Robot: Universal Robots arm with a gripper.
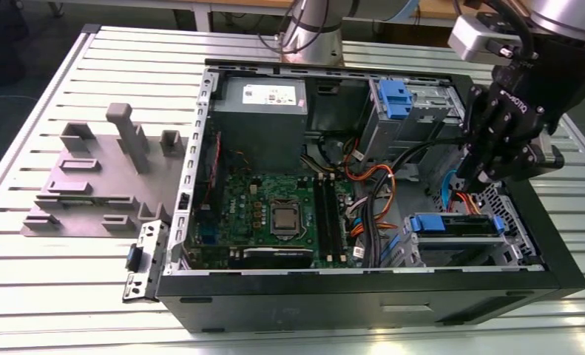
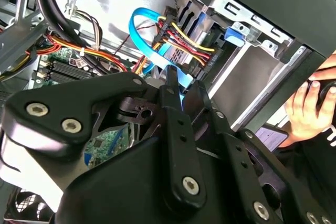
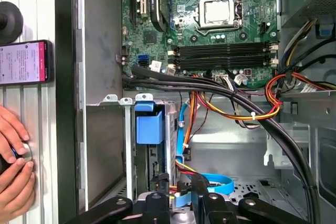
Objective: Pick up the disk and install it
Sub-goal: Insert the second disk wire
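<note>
Apparently at the seating stage. Sits in the metal drive cage at the corner of the open black computer case point(image 1: 371, 305), toward the exterior view's right: flat silver hard drive in its blue plastic carrier point(image 1: 455, 225), only the blue top edge showing; seen again in the first wrist view point(image 3: 149, 125), upright between the cage walls.

To do this well, probably: keep any push square on the carrier's top, not on one end, so that both sides go down level. Stay off the bundle of red, yellow and orange power leads point(image 2: 181, 40) and the light-blue flat data cable point(image 2: 137, 29) crowding that corner. Mind the person's hand point(image 3: 13, 166) resting on the slatted metal desk point(image 1: 55, 296) beside the case.

Hangs just above the cage and a little toward the case's middle: black gripper point(image 1: 469, 177), close over the cables in the second wrist view point(image 2: 186, 90). Jaws narrowly apart, seemingly clamped on nothing; drive near, beside and below, not between them.
</note>
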